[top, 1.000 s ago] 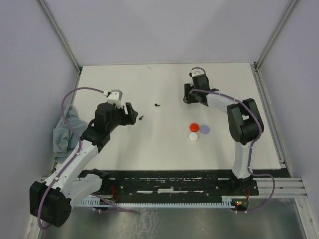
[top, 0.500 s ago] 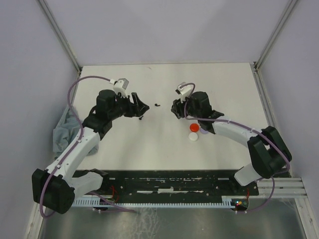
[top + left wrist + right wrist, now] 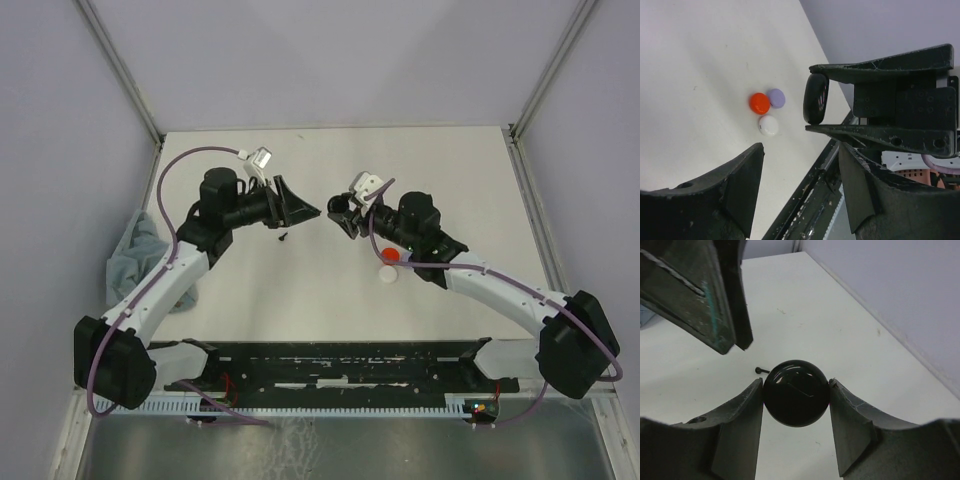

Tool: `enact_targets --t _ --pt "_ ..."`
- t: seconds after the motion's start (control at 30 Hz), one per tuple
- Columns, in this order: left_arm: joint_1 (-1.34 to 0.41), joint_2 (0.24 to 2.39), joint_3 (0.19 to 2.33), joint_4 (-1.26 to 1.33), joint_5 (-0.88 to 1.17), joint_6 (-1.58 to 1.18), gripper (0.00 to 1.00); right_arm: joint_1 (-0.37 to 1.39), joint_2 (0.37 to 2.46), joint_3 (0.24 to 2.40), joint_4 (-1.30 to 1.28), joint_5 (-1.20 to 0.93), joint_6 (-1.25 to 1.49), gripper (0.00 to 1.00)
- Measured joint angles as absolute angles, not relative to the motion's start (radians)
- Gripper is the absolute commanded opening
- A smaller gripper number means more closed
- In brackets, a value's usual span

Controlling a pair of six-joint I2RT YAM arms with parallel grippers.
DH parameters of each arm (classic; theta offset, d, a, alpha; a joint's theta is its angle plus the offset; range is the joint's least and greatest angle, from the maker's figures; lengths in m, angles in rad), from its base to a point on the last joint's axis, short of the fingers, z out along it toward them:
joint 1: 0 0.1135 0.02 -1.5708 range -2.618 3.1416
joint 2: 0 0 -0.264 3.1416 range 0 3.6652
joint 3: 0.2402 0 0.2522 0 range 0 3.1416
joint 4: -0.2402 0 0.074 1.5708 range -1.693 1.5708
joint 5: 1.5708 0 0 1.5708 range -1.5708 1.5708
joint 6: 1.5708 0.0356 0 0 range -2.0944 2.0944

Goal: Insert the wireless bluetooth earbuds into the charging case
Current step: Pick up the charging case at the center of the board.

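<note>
My right gripper is shut on a round glossy black charging case and holds it above the table's middle. The case also shows edge-on in the left wrist view. My left gripper is open and empty, facing the case from the left, a short gap away. Its fingers show in the right wrist view. A tiny black earbud lies on the table below them and also shows in the right wrist view. No other earbud is in view.
A red case, a lavender case and a white case lie together on the table under the right arm. A crumpled grey cloth lies at the left edge. The black base rail runs along the front.
Both arms have swung in to the middle. The right gripper came left and forward with the black case; the left gripper moved right and up to face it.
</note>
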State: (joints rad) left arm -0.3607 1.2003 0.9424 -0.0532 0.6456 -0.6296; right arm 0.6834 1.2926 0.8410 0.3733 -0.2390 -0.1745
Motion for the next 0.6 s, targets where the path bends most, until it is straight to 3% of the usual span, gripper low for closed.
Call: enact_targets --t 0.6 --pt "-0.404 1.269 0.985 0.078 0.747 -0.73 0.45 0.731 1.266 0.841 0.388 -0.313 -0.286 0.29"
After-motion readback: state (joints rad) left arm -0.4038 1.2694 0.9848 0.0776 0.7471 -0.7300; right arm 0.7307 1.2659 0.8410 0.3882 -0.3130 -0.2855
